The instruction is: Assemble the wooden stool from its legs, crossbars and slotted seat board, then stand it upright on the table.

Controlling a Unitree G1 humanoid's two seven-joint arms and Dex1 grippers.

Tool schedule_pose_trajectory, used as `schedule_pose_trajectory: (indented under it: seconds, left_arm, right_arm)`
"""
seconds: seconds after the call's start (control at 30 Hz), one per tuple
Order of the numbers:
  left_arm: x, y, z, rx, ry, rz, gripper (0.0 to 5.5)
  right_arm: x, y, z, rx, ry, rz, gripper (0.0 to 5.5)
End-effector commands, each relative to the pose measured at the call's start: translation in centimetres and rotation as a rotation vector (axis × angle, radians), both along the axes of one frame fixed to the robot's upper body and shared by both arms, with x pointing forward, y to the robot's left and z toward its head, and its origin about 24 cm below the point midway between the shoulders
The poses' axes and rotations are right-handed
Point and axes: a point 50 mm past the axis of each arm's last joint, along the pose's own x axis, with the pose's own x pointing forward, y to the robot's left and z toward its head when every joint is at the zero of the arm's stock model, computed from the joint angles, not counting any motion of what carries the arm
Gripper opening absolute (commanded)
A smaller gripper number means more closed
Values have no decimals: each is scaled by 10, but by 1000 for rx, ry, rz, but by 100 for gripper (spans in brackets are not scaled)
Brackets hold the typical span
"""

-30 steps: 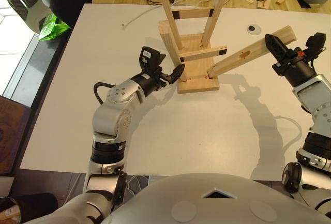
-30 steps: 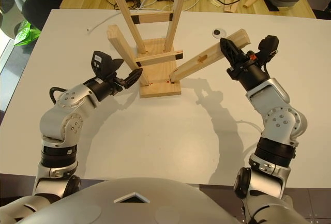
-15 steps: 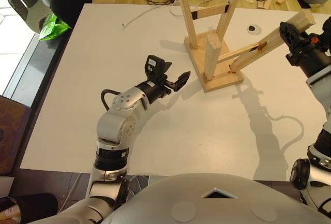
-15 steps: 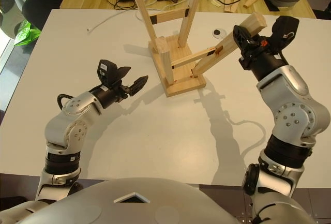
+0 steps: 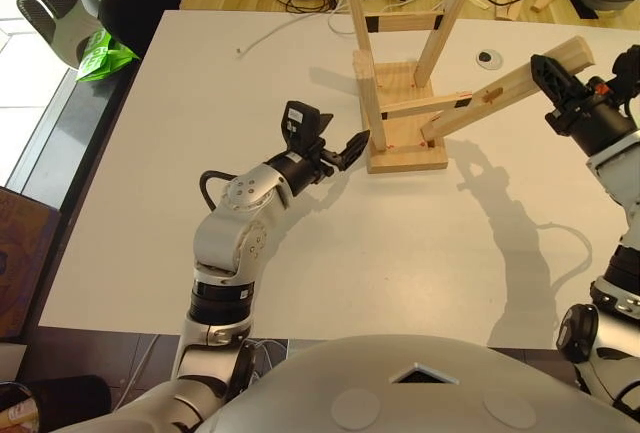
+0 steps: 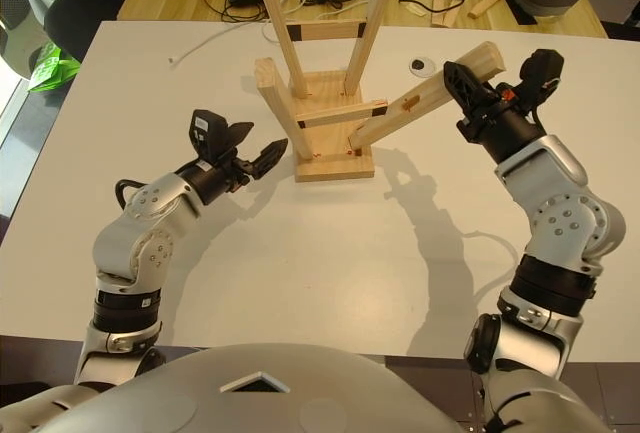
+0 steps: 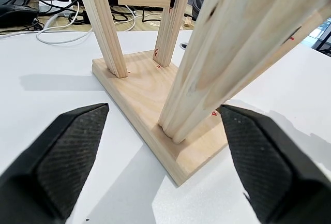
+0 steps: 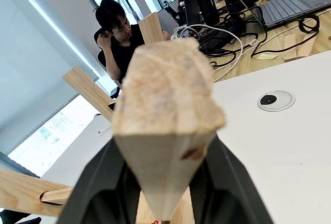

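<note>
The stool (image 5: 400, 83) sits upside down toward the far side of the table (image 5: 400, 253), seat board (image 5: 405, 156) flat on the top and legs pointing up. The right gripper (image 5: 548, 78) is clamped round the upper end of the near-right leg (image 5: 490, 93), which slants out to the right (its lower end meets the board's near right corner). The left gripper (image 6: 258, 151) hangs low just left of the board, fingers spread apart, facing the near-left leg (image 6: 280, 103). A crossbar (image 5: 405, 21) spans the two far legs (image 5: 440, 13).

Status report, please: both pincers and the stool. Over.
Left pincer open, at the seat board's near corner. Right pincer shut on one slanted leg. Stool upside down, seat board flat on table. No obstruction seen.
</note>
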Motion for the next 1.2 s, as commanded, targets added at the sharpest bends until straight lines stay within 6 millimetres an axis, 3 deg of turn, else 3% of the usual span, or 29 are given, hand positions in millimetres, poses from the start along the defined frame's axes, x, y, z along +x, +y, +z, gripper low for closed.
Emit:
schedule_pose_trajectory:
  seconds: [0.03, 0.17, 0.3, 0.43, 0.57, 0.67, 0.83, 0.97, 1.13, 1.2]
  left_arm:
    - [3, -4, 1, 8, -13, 5, 397]
    - [4, -5, 0, 8, -16, 9, 397]
    - [5, -4, -2, 14, -19, 14, 397]
    - [4, -7, -3, 17, -16, 5, 397]
    - [6, -10, 0, 13, -25, -10, 397]
    - [6, -11, -1, 15, -24, -10, 397]
    - [5, -13, -3, 10, -19, -6, 397]
    - [6, -13, -3, 8, -20, -2, 397]
    - [6, -12, -3, 3, -22, 6, 397]
    - [6, -12, -2, 4, -22, 9, 397]
  right_arm:
    - [3, 11, 5, -103, 32, 45, 102]
    - [7, 23, 40, -171, -32, 61, 102]
    - [4, 8, 49, -261, 36, -49, 102]
    - [4, 6, 48, -303, 89, -89, 102]
    - [6, 14, 46, -220, 73, -80, 102]
    - [6, 18, 62, -118, -22, -77, 102]
    - [6, 24, 83, -91, -106, -47, 102]
    - [5, 25, 74, -89, -67, -46, 102]
    - [-3, 22, 29, -58, 79, -99, 102]
    - [-8, 22, 20, -54, 104, -107, 102]
